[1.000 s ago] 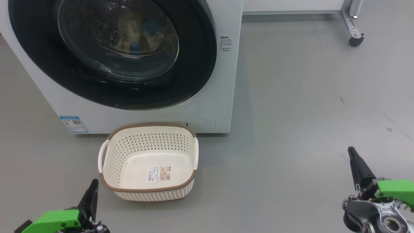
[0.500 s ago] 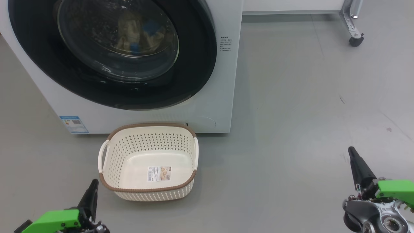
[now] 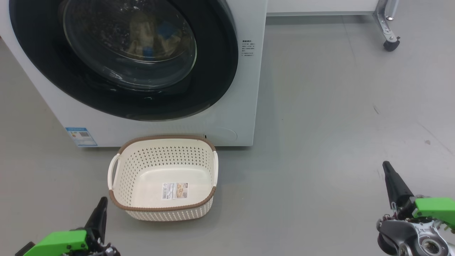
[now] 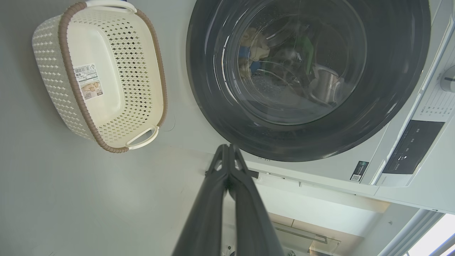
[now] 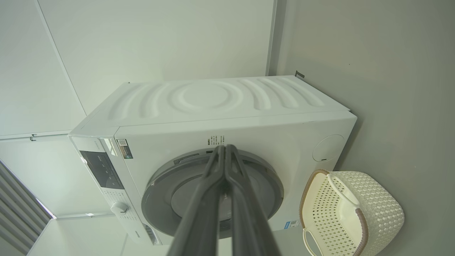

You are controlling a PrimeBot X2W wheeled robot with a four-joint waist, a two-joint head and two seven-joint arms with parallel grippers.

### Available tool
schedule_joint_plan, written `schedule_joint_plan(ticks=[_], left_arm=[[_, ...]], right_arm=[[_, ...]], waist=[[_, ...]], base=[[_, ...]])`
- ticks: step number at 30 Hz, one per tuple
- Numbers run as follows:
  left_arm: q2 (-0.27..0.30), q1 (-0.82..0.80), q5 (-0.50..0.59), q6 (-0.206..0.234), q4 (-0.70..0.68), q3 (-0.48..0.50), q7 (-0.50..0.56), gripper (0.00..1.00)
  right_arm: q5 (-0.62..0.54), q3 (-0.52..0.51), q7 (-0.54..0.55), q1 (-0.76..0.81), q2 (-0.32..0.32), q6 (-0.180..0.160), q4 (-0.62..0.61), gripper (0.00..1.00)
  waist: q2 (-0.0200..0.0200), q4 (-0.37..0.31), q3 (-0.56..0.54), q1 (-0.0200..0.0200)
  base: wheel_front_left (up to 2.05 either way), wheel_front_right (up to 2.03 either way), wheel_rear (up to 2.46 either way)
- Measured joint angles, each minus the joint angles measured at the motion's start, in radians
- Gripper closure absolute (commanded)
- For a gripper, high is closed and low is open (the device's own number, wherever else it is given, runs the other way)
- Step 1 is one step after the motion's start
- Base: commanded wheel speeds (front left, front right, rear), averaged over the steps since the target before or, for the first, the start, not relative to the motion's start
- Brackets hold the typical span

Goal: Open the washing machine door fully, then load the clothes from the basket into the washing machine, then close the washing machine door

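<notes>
While the washing machine door (image 3: 217, 71) sits shut against the white washing machine (image 3: 245, 92), the clothes (image 3: 149, 39) lie inside the drum, dimly seen through the glass as what seems to be cream fabric with a blue patch. The cream basket (image 3: 167, 210) stands on the grey floor (image 3: 320, 142) just in front of the machine, below the door, a label sticker (image 3: 175, 191) on its bottom. The left gripper (image 3: 103, 200) hangs near the basket's near left corner, fingers clenched together, empty. The right gripper (image 3: 386, 165), likewise clenched and empty, hangs well apart to the right.
</notes>
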Motion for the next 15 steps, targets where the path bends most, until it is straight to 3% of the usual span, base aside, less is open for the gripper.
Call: schedule_joint_plan(ticks=[15], left_arm=[[0.0,0.0,0.0,0.0,0.0,0.001,0.0,1.0]], right_arm=[[0.0,-0.001,0.0,0.0,0.001,0.0,0.0,1.0]], waist=[[0.0,0.0,0.0,0.0]], base=[[0.0,0.0,0.0]])
